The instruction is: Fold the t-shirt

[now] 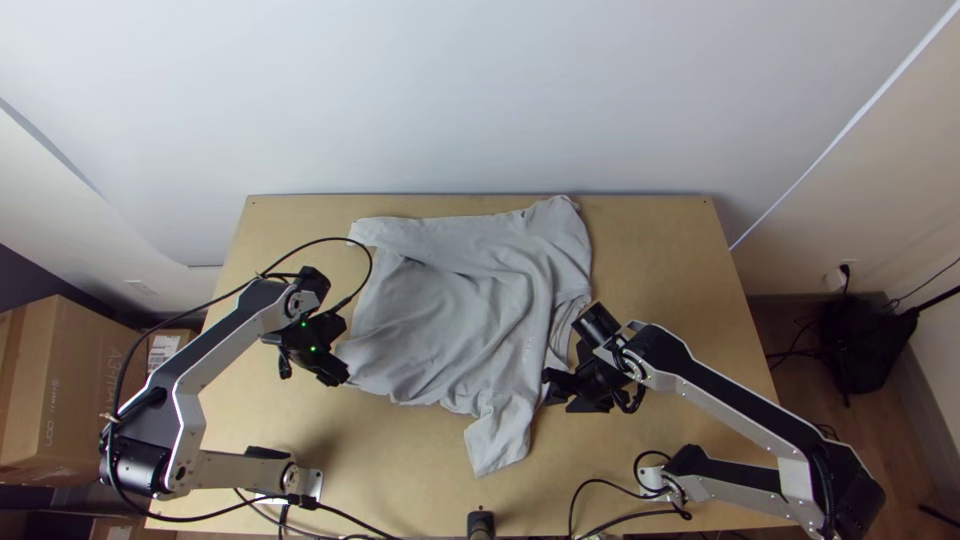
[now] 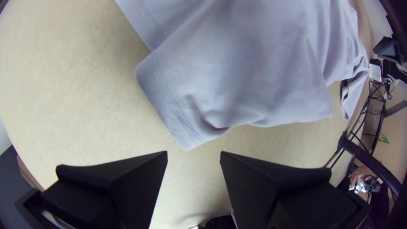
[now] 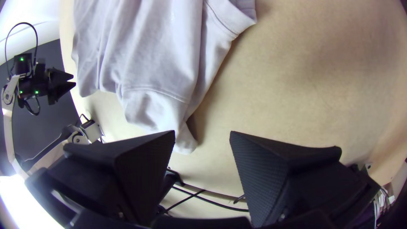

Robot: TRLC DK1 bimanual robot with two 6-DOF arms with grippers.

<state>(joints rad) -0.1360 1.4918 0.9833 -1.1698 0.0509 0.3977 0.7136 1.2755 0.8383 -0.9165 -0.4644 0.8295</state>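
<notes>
Pale grey cloth t-shirt (image 1: 455,310): lay spread but rumpled on the light wooden table (image 1: 680,260); long creases ran through its body, and no neat fold showed in it.
Stitched hem corner (image 2: 182,138): lay at the shirt's near left, a small pucker beside it; another stretch of hem stepped back from it.
Short crumpled sleeve (image 1: 500,440): stuck out towards the table's near edge, bent and bunched rather than flat.
Black two-fingered left gripper (image 2: 193,152): stood just beside the hem corner, its jaws wide apart with nothing between them.
Black two-fingered right gripper (image 3: 202,132): stood by the shirt's right side, near that sleeve; its jaws were wide apart too, and held no cloth.
Step in hand: straightening and lining up for a first fold, as I judged it — the body seemed too uneven to fold cleanly.
Next move: called for the left gripper to close on the hem corner and the right on the sleeve or shoulder cloth; then a gentle pull to flatten the near side, before both carried it over towards the far side.
Risk: a shallow pinch could have slipped off the hem; a grip on bunched sleeve could have dragged the body askew — thin, limp cloth would have creased easily.
</notes>
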